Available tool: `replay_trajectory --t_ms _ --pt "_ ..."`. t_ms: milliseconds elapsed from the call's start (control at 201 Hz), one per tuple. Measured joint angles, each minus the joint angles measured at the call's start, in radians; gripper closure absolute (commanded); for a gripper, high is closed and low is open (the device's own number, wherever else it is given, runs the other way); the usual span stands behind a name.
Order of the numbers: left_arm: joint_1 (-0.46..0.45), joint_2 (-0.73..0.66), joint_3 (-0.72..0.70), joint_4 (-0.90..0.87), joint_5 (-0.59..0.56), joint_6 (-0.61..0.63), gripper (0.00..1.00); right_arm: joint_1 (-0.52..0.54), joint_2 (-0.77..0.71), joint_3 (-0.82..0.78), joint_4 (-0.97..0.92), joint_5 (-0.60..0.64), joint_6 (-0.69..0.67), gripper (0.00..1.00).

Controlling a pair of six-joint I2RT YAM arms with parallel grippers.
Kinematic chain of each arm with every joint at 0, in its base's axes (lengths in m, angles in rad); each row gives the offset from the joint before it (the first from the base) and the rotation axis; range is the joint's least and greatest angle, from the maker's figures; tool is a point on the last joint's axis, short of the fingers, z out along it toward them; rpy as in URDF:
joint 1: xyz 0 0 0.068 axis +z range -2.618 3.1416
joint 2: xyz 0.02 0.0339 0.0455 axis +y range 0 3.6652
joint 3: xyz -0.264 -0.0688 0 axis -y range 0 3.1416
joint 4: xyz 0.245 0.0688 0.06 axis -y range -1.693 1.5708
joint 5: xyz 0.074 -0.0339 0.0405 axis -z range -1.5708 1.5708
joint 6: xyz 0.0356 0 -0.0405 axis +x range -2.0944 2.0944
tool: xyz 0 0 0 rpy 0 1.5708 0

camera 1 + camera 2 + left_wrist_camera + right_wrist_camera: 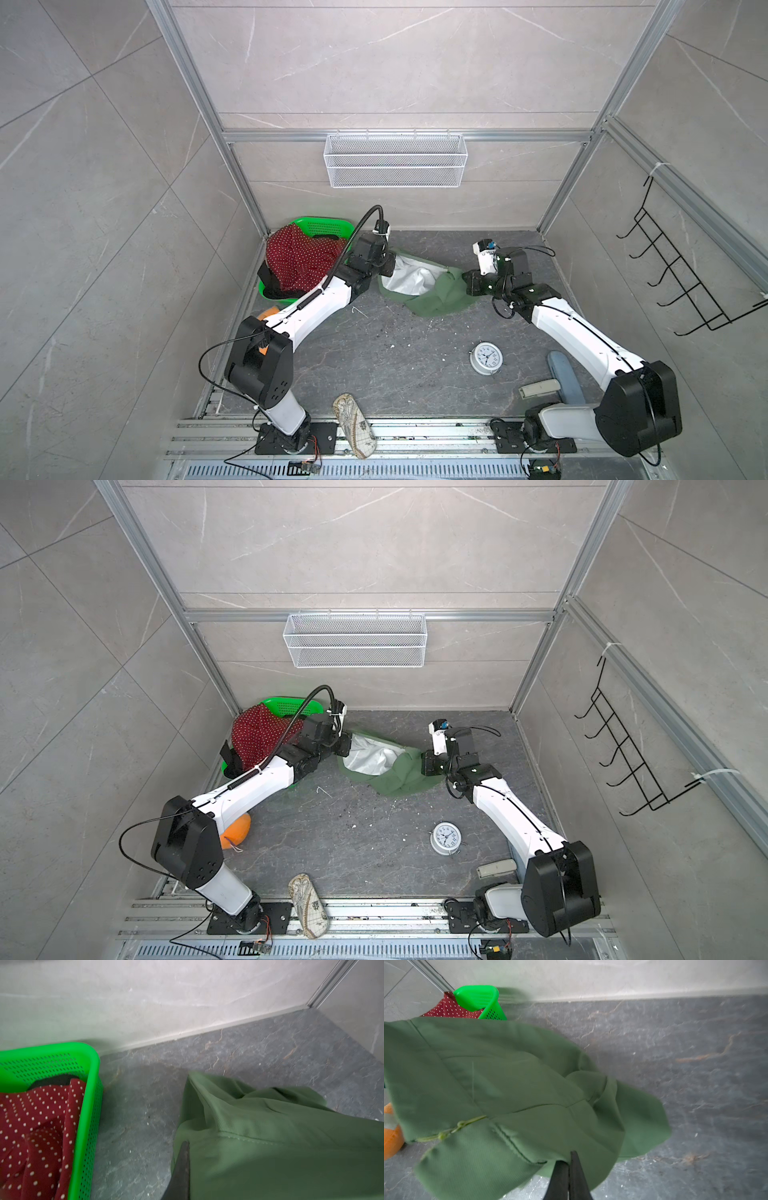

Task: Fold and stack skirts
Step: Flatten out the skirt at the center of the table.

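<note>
Back half of the table (395,374): the dark green skirt (440,297) is held stretched between the two arms, bunched and creased, with its white lining (415,278) exposed on the left-arm side. Whether its lower folds rest on the surface cannot be told.

The left gripper (387,266) is closed on the skirt's edge nearest the green basket (324,222). In the left wrist view only one dark finger (184,1163) is seen, pressed against the cloth; the other is hidden behind the fabric.

The right gripper (570,1164) is clamped on the opposite edge. Both fingers are seen together in the right wrist view, with green cloth pinched between them.

The red polka-dot skirt (297,259) is heaped in the basket, at the back left corner, spilling over the rim. The black skirt (56,1081) is seen beneath it, mostly covered.

An orange plush toy (237,831) is noted beside the left arm, well apart from the skirts. An alarm clock (486,357) lies nearer the front, on the right arm's side. A white wire basket (395,160) is hung on the back wall.
</note>
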Motion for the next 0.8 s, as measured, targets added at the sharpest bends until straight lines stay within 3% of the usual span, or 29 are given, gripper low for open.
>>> replay_trajectory --t_ms 174,508,797 --pt "0.002 0.055 0.025 -0.072 0.0 -0.042 1.0 0.0 0.006 -0.011 -0.002 -0.013 0.006 0.95" --pt "0.005 0.139 0.167 -0.163 0.0 -0.084 1.0 -0.001 0.002 -0.024 -0.032 -0.035 0.023 0.73" --pt "0.004 0.177 0.235 -0.196 -0.001 -0.098 1.0 0.007 -0.092 -0.035 -0.11 0.008 0.116 0.57"
